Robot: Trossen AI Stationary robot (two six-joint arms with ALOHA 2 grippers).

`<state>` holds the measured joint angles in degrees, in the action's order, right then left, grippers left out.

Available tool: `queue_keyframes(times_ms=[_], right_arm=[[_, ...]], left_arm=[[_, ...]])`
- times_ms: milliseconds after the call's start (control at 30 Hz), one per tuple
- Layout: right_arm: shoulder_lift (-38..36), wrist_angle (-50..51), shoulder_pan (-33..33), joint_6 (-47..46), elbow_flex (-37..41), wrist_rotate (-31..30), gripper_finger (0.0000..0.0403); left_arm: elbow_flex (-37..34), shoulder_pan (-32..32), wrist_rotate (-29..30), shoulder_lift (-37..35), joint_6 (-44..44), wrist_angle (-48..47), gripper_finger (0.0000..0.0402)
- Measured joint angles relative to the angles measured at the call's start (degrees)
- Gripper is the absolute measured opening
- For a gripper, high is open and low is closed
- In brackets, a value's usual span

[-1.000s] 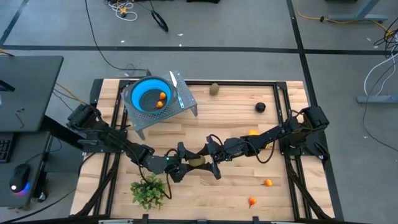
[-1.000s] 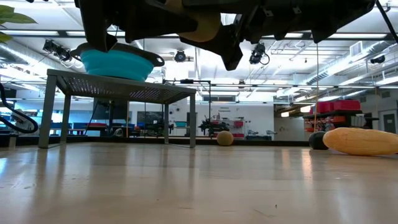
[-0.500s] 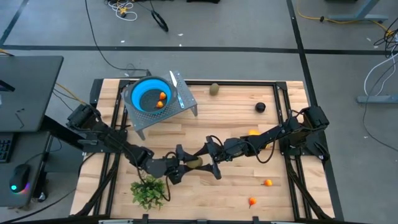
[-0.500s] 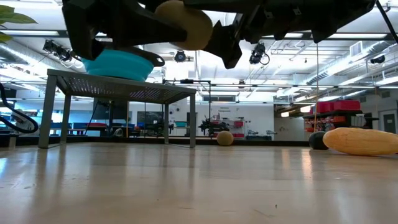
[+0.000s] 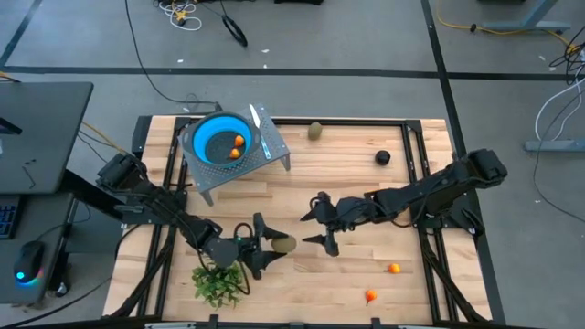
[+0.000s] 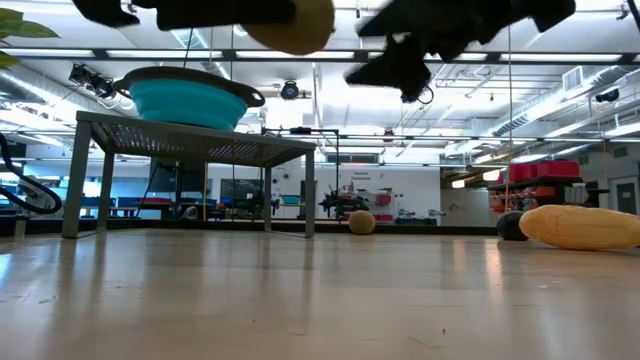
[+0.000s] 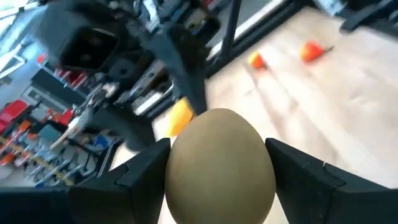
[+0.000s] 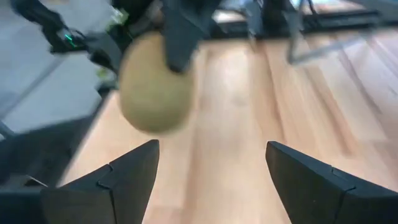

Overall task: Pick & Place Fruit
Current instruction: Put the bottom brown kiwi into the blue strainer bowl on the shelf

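Note:
My left gripper (image 5: 274,245) is shut on an olive-brown oval fruit (image 5: 284,244) above the table's near middle, beside the green sprig. In the low view this fruit (image 6: 295,22) hangs high above the wood. My right gripper (image 5: 325,221) stands open just right of it, touching nothing; its wrist view shows the oval (image 8: 154,84) ahead of the spread fingers. A second olive oval (image 5: 314,131) and a black ball (image 5: 382,157) lie near the far edge. Two tiny orange fruits (image 5: 393,268) (image 5: 370,295) lie near the front right. The yellow-orange piece (image 6: 585,227) rests on the table. My left gripper pinches the olive-brown oval by its two opposite sides (image 7: 180,174) between both fingers (image 7: 134,177). The fingers come level from the table's left, pointing right. The oval sits at their free ends and is lifted clear of the table.
A blue bowl (image 5: 219,139) holding two orange fruits stands on a raised metal mesh stand (image 5: 274,155) at the far left. The green sprig (image 5: 218,281) lies at the near edge below my left gripper. Bare wood lies between the two arms and the stand.
My right gripper has drawn back from the olive oval toward the table's right, leaving a gap between them. The oval has stayed in my left gripper, which has shifted slightly toward the near left; in the low view the oval sits a little higher than before.

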<state>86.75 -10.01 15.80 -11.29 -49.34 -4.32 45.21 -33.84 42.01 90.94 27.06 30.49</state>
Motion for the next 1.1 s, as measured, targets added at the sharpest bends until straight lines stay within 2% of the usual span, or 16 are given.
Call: queue_keyframes(times_ms=[200, 400, 500, 633, 733, 833, 967, 1100], right_arm=[[-0.6, 12.6, 0.1, -2.7, 0.0, -5.2, 0.0305], [-0.6, 14.7, 0.1, -3.2, 0.0, -9.3, 0.0305], [-0.6, 14.6, 0.0, -3.2, 0.0, -9.7, 0.0305], [-0.6, 13.7, 0.0, -3.2, 0.0, -9.7, 0.0305], [-0.6, 13.4, 0.0, -3.2, 0.0, -10.0, 0.0305], [-0.6, 12.7, 0.0, -3.2, 0.0, -10.5, 0.0305], [-0.6, 12.6, 0.0, -3.2, 0.0, -10.6, 0.0305], [-0.6, 12.6, 0.0, -3.2, 0.0, -10.6, 0.0305]], left_arm=[[0.0, 3.2, 0.0, -9.8, -3.0, -7.9, 0.0256], [0.1, 8.4, -1.2, -24.8, -8.3, -20.2, 0.0257], [0.0, 11.2, 3.4, -32.2, -11.7, -27.0, 0.0256], [0.1, 15.6, 12.8, -39.6, -17.4, -36.0, 0.0261], [0.1, 19.6, 16.4, -42.9, -23.6, -42.9, 0.026], [0.0, 23.6, 15.7, -44.3, -28.9, -48.8, 0.0259], [0.0, 27.3, 13.5, -44.0, -33.6, -51.4, 0.0267], [0.0, 28.7, 13.5, -42.9, -35.7, -51.2, 0.0294]])
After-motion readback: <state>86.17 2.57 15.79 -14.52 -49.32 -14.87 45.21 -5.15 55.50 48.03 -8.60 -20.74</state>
